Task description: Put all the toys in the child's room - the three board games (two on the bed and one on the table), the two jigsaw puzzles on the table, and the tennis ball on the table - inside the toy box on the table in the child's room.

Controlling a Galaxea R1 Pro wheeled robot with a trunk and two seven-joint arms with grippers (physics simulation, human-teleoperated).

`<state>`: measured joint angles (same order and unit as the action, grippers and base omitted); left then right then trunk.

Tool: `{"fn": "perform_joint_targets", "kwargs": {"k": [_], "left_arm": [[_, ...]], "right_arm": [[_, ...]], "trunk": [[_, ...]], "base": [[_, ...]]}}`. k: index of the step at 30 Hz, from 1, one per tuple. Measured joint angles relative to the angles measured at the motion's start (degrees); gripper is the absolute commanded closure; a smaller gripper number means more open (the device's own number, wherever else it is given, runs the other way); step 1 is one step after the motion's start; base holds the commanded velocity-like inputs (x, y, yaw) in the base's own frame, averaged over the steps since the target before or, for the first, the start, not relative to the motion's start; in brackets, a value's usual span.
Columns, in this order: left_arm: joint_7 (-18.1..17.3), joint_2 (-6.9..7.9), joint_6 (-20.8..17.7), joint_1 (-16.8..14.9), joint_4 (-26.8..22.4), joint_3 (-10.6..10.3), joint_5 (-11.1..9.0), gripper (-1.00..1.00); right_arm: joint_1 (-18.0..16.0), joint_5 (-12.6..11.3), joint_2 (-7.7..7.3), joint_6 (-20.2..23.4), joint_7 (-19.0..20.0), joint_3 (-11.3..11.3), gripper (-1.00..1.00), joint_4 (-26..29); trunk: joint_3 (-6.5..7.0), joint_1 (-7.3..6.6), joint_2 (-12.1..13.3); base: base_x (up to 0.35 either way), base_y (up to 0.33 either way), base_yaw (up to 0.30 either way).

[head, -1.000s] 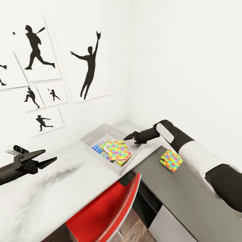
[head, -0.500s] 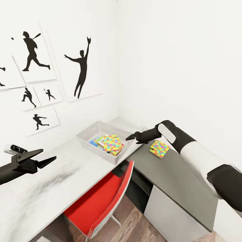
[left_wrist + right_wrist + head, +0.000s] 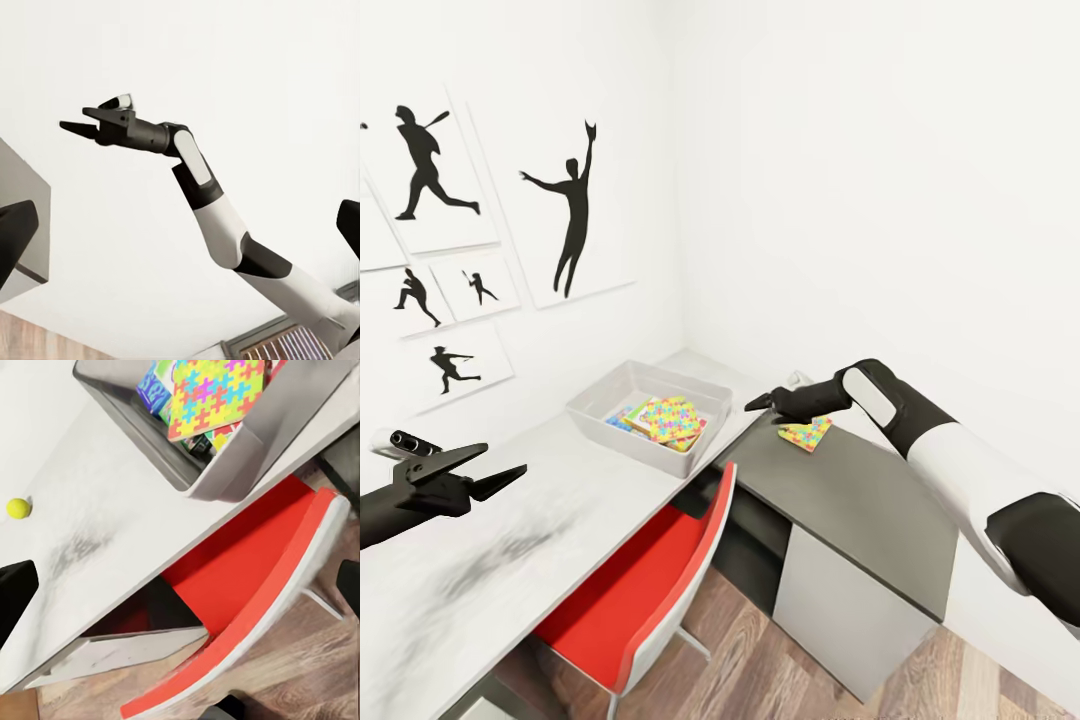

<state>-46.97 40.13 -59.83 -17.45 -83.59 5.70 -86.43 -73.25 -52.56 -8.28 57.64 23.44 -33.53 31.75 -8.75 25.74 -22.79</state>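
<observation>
Head view: right end effector (image 3: 762, 402) is held up in front of jigsaw puzzle (image 3: 805, 433), fingers apart.

The table (image 3: 560, 500) bears the toy box (image 3: 600, 412), one jigsaw puzzle (image 3: 807, 433) and the tennis ball (image 3: 19, 508).

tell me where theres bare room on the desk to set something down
Free: the pale desk top between the left hand and the toy box, and the dark cabinet top this side of the loose jigsaw puzzle. Crowded: inside the toy box, and at the puzzle.
</observation>
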Motion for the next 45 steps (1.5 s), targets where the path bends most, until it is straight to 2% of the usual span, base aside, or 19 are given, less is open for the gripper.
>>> {"fn": "perform_joint_targets", "kwargs": {"k": [19,22,29,37,45], "left_arm": [[0.0,-0.02,0.0,-0.1,0.0,0.1,0.0,-1.00],[0.0,0.00,0.0,-0.1,0.0,0.1,0.1,-1.00],[0.1,-0.06,0.0,-0.1,0.0,0.9,0.0,-1.00],[0.0,0.00,0.0,-0.1,0.0,1.2,0.0,-1.00],[0.1,-0.13,0.0,-0.1,0.0,1.2,0.1,-1.00]], "right_arm": [[0.2,-0.6,-6.69,-2.0,0.4,0.1,-1.00,-0.4],[1.1,-0.6,-7.46,-2.0,0.4,0.2,-1.00,-0.4],[2.7,-0.6,-8.00,-2.3,0.8,0.5,-1.00,-0.4],[4.3,-0.6,-9.80,-4.0,2.2,0.5,-1.00,-0.5],[7.5,-0.4,-12.23,-4.5,4.5,0.6,-1.00,-0.6]], "trunk": [[1.28,0.02,0.0],[1.47,0.00,0.0],[1.95,0.01,0.0],[2.48,0.00,0.0],[3.02,0.00,0.0]], "base": [[-0.091,0.039,-0.215],[-0.135,0.076,-0.215],[-0.099,0.059,-0.215],[-0.078,0.054,-0.215],[-0.007,0.005,-0.215]]}}
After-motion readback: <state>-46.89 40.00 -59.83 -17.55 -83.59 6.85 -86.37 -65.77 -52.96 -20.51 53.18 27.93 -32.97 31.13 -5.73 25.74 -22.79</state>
